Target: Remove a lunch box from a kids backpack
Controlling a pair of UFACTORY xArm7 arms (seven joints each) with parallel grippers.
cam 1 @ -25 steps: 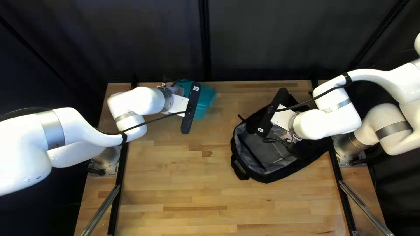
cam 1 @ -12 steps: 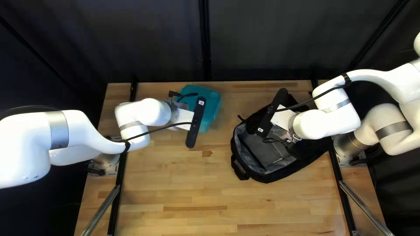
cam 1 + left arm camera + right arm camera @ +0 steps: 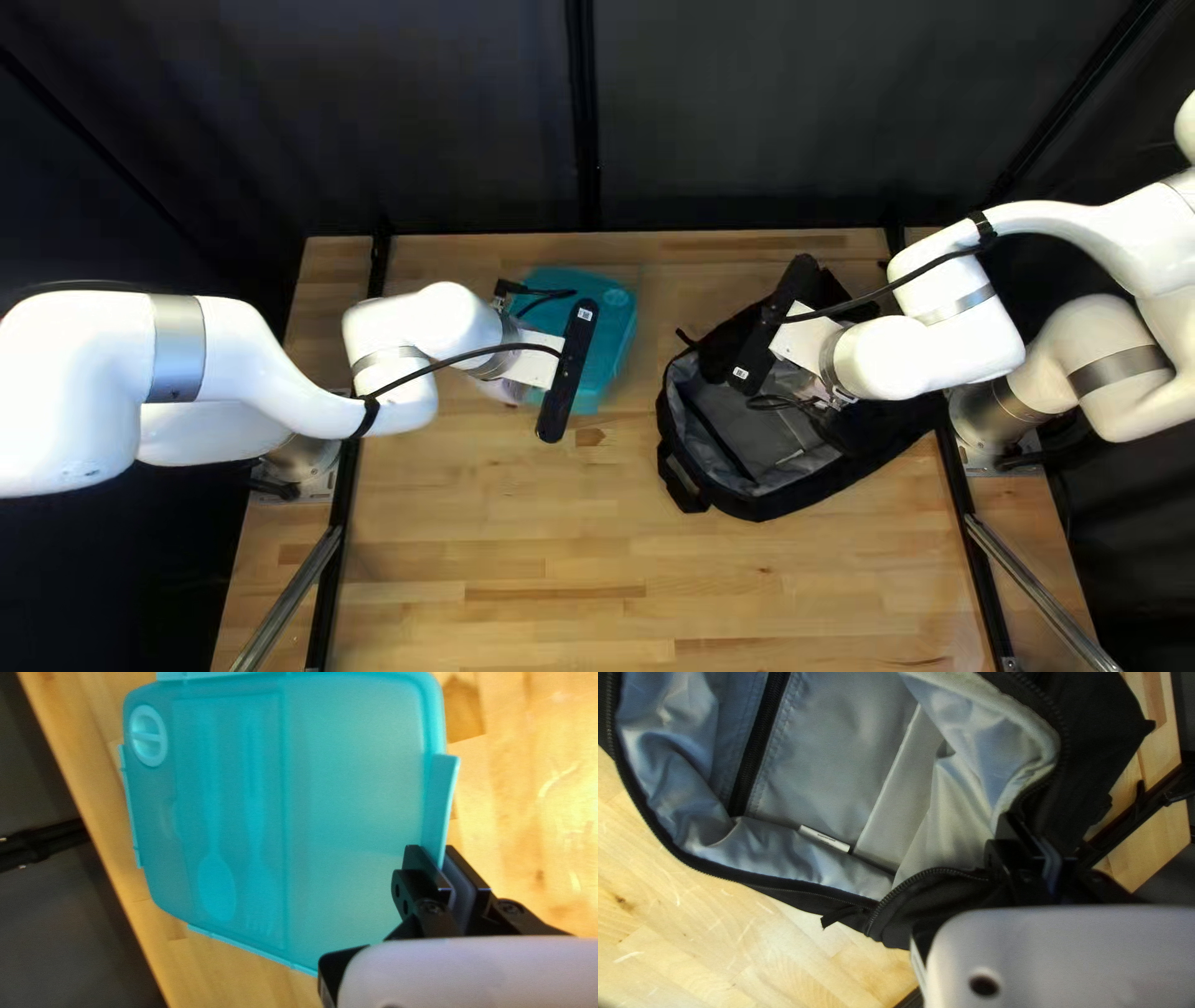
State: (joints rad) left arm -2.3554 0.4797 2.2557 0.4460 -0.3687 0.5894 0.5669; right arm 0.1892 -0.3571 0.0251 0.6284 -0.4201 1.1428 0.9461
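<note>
dark curtain hangs behind the wooden table, and the teal lunch box is out near the far edge, left of the open black backpack in the top left view. my left gripper has its fingers drawn nearly together, pinching the side latch between them. my right gripper has its fingers close together too, clamped on the backpack's black edge.

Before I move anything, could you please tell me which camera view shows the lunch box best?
The left wrist view: it shows the lunch box close up, with spoon and fork shapes in its lid. The top left view shows it partly hidden by my left arm; the right wrist view does not show it.
</note>
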